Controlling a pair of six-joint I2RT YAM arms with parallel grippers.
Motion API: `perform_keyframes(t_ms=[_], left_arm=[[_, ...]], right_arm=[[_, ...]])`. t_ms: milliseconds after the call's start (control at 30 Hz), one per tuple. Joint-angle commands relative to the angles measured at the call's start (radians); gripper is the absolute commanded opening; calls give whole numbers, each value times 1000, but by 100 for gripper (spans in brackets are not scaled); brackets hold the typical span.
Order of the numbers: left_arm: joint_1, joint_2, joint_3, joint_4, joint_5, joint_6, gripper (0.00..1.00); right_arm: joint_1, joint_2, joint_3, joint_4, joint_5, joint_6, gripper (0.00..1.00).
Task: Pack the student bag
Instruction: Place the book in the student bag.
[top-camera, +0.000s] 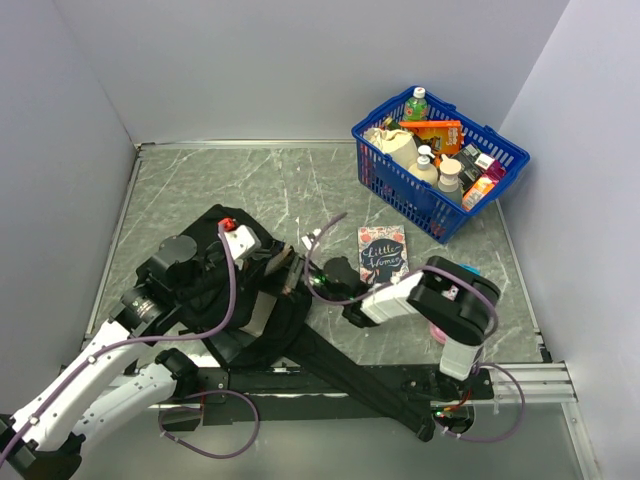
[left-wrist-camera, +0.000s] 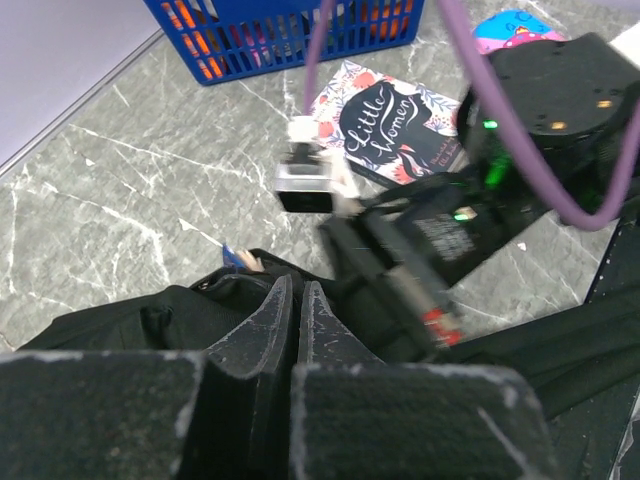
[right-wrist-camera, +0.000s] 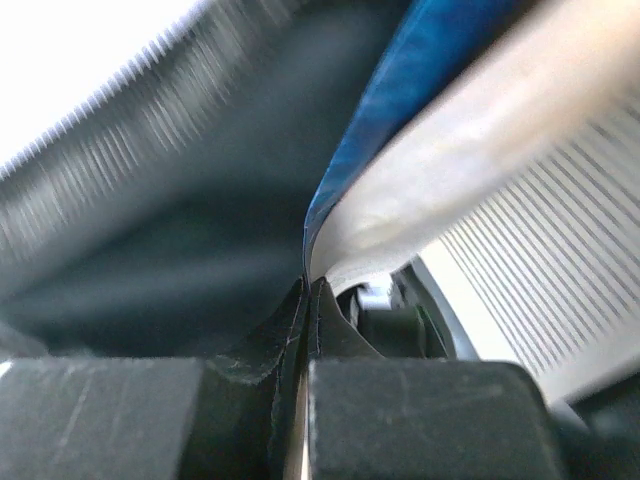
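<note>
Widest of all: a grey-green marbled surface (top-camera: 250, 180), walled by pale panels (top-camera: 300, 70) on the left, far and right sides.

Next in size, the student bag (top-camera: 280, 325): soft, black, slumped and crumpled on the near left half of the surface, with long black straps (top-camera: 360, 385) trailing toward the near right edge.

Then the two arms. Left arm (top-camera: 100, 370): white and black, reaching in from the near left corner over the bag. Right arm (top-camera: 455, 300): bent back from the near right and stretched leftward to the bag's right side, with a purple cable (top-camera: 335, 297) looped along it.

In the far right corner, well apart from the bag: a blue mesh basket (top-camera: 440, 210), crowded with bottles and packets, among them a white-capped green bottle (top-camera: 416, 103) and an orange packet (top-camera: 435, 130).

Between basket and bag, flat on the surface, cover up: a book (top-camera: 383, 254) titled "Little Women", just beside the right forearm, touched by neither hand.

Partly hidden by the right arm: a pink-and-blue round thing (left-wrist-camera: 505, 28), too covered to name.

Left hand (left-wrist-camera: 297, 290): fingers pressed together at the top of the bag, closed on a fold of its black cloth.

Right hand (right-wrist-camera: 308, 290): fingers likewise closed, pinching the edge of a thin blue cover (right-wrist-camera: 400, 120) with a pale underside, curving up and to the right from the fingertips. Beside it, lined pages (right-wrist-camera: 560, 230); behind, dark blurred cloth.

Smallest: a sliver of blue (left-wrist-camera: 232, 258) peeping from the bag's folds in the left wrist view. Cannot tell what.
</note>
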Motion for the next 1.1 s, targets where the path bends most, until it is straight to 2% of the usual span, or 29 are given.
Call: perform_keyframes(t_ms=[0,67,233,267,300,333,367,433,467,533,567,633,667,733,767,833,867,967,1000,1067], left_arm=[[-2,-1,23,119,62,-27,1],[-2,5,25,126,65,-28,1],[-2,5,34,122,62,-28,1],[-2,2,32,123,63,-27,1],[-2,2,29,125,63,-30,1],[-2,1,29,126,68,-30,1],[-2,1,28,126,67,-30,1],[-4,-2,29,119,64,-30,1],[-4,-4,26,117,63,-30,1],[-2,-8,20,116,65,-28,1],[-4,-10,14,117,68,-31,1],[-4,-10,8,122,70,-37,1],[-4,-10,6,125,71,-43,1],[-4,-12,6,131,71,-45,1],[-4,-10,6,131,70,-47,1],[-2,-10,11,129,68,-47,1],[-4,-8,12,128,65,-48,1],[-4,-10,18,120,62,-45,1],[-4,-10,20,119,56,-42,1],[-4,-13,20,117,56,-39,1]], right_arm=[[-6,90,169,160,125,46,0],[9,153,238,187,119,83,0],[51,151,311,-45,66,19,0],[54,147,315,-78,50,14,4],[57,150,324,-108,26,1,12],[55,148,354,-216,-5,-12,21],[55,135,365,-275,-69,-30,44],[55,98,364,-489,-94,-103,56],[57,43,345,-543,-68,-130,66],[52,-13,269,-630,-40,-162,71],[54,-58,246,-648,-33,-171,69],[54,-95,200,-675,-10,-197,58],[55,-120,192,-727,7,-206,43],[55,-129,187,-758,38,-223,28],[57,-125,192,-775,46,-231,16],[58,-110,230,-801,69,-266,9],[61,-94,245,-823,79,-279,0],[72,-48,359,-995,125,-321,0],[78,-39,395,-1115,144,-341,2],[89,-22,477,-1213,205,-355,14]])
